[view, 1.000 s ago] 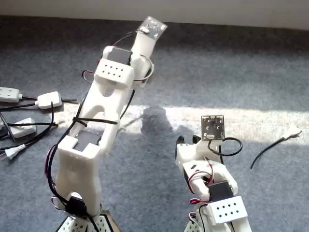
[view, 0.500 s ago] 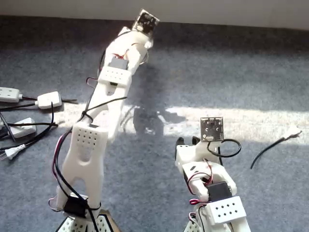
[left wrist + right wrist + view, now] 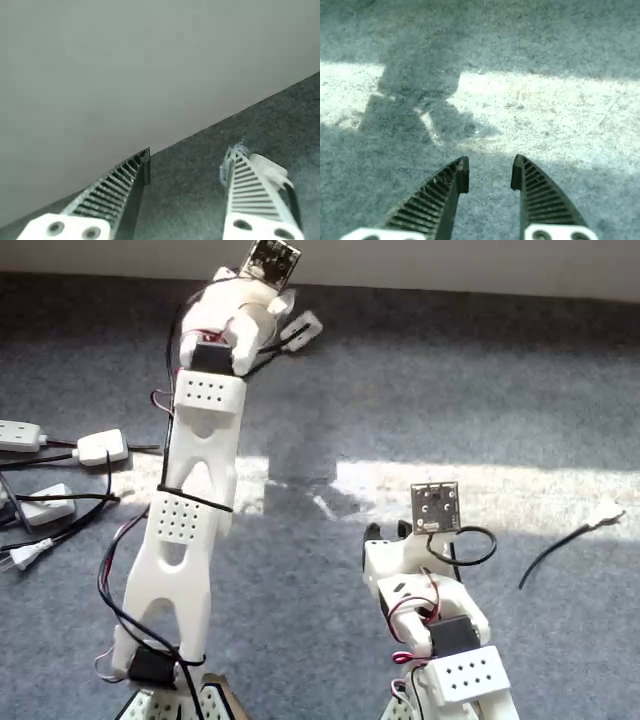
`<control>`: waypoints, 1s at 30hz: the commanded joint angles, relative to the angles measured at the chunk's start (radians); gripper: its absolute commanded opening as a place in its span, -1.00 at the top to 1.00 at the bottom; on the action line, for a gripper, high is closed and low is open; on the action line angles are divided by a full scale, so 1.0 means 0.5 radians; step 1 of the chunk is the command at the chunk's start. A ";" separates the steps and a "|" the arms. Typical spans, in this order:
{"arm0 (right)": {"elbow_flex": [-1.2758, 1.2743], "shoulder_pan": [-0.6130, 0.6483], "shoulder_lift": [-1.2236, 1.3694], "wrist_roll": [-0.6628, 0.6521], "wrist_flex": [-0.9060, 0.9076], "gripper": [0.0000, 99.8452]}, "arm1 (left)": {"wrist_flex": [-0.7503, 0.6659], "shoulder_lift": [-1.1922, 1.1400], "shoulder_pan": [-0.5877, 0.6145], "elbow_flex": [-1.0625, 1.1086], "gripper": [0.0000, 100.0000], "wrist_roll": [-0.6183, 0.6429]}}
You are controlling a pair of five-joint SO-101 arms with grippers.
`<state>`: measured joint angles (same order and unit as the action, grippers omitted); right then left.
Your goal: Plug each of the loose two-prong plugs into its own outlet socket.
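Observation:
A white two-prong plug [image 3: 606, 512] on a black cord [image 3: 548, 552] lies on the carpet at the far right. At the left edge lie a white outlet strip [image 3: 20, 435], a white plug block [image 3: 102, 447], a second white block [image 3: 42, 506] and a small two-prong plug [image 3: 24, 556]. My left gripper [image 3: 189, 152] is opening, with a small white plug on a black cord at its fingers, up by the wall at the far edge of the carpet, far from all the other things; it also shows from above [image 3: 293, 322]. My right gripper [image 3: 490, 165] is open over bare carpet, near the sunlit strip.
Black cords [image 3: 70, 515] tangle between the pieces at the left. A pale wall [image 3: 125, 75] bounds the carpet at the back. A bright band of sunlight [image 3: 520, 485] crosses the grey carpet. The right arm [image 3: 430, 610] sits folded at the near right.
The left arm has swung leftward and stretched farther toward the back wall. The right arm has not moved.

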<state>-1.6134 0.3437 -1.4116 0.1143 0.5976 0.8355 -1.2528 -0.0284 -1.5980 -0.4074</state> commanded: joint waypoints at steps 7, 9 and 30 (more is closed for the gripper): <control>0.014 0.005 -0.011 -0.040 -0.081 0.69 | 0.463 0.493 0.278 -0.127 0.53 0.018; 0.014 0.008 -0.011 -0.040 -0.084 0.69 | 0.601 0.532 0.404 -0.127 0.53 0.018; -0.112 0.011 -0.011 -0.052 -0.244 0.69 | 1.878 0.526 1.631 0.087 0.53 0.718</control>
<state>-1.6579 0.3437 -1.4116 0.1005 0.5040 1.7653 -0.9751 0.7342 -1.5919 -0.1465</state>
